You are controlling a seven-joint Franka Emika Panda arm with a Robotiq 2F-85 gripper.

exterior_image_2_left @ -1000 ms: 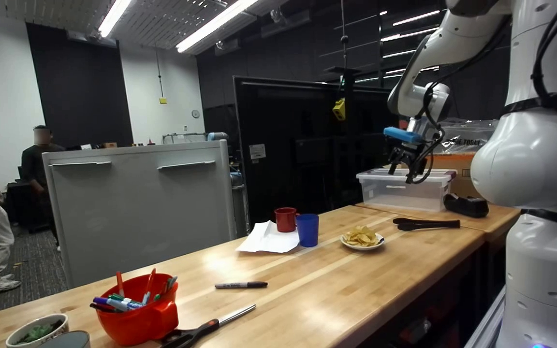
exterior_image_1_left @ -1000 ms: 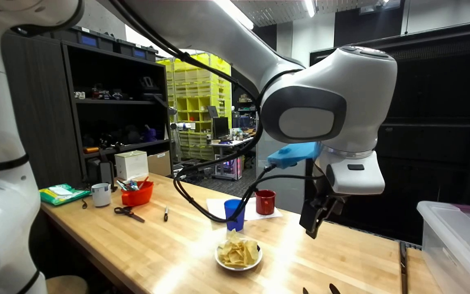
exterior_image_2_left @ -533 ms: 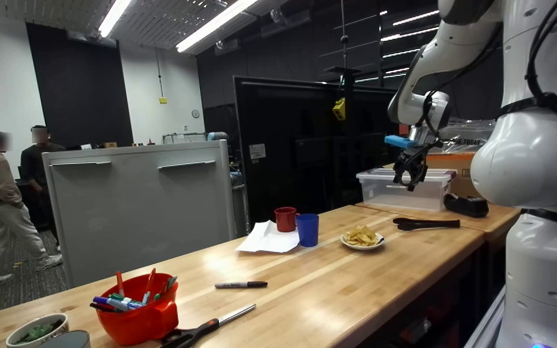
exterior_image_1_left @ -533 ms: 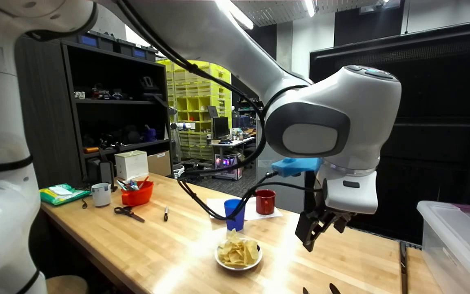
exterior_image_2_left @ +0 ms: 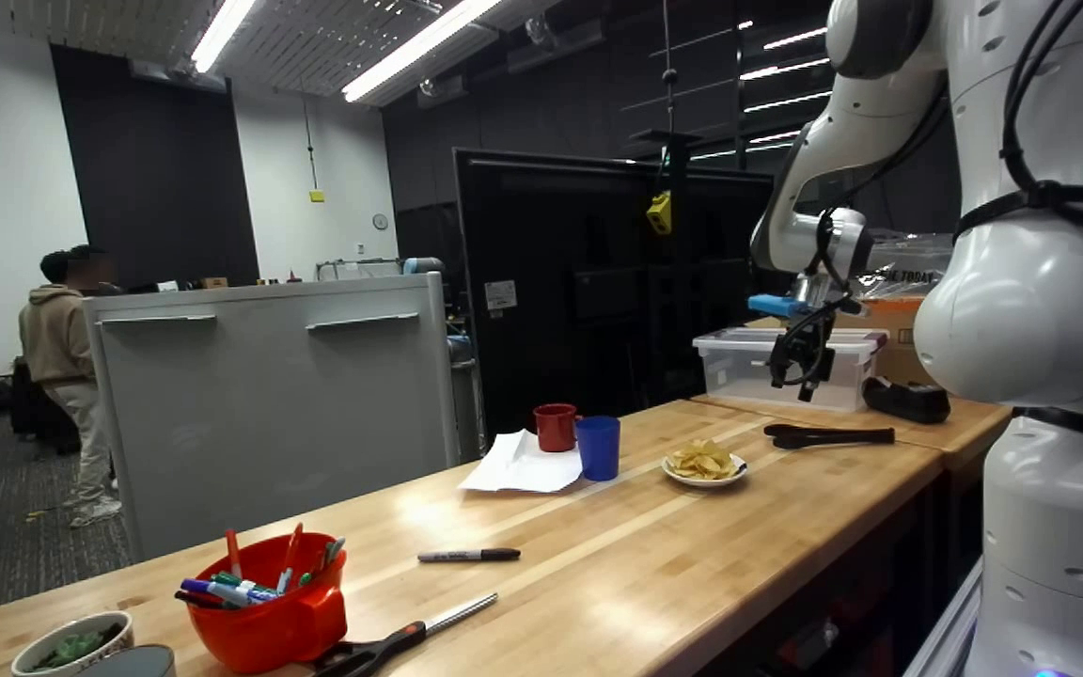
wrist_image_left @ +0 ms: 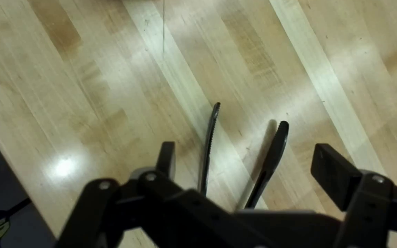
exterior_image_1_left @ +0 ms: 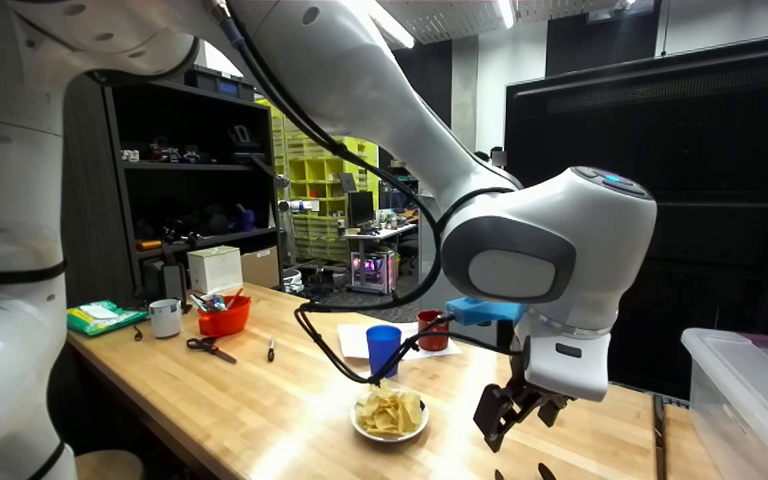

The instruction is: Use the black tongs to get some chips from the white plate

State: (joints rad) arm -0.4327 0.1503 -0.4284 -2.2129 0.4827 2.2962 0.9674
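Pincer (wrist_image_left: 244,156) dropped lower since a second ago. Jaws wide apart, nothing gripped. Tongs (exterior_image_2_left: 833,436) lie on the desk (exterior_image_2_left: 588,555) below it, chips (exterior_image_1_left: 389,413) on the plate (exterior_image_1_left: 388,439) nearby. Reads as the reach-for-tongs step; next: line up, descend, close across both tong halves.

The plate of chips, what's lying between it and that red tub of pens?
A single marker lies on the wooden table between the white plate and the red tub; this shows in both exterior views.
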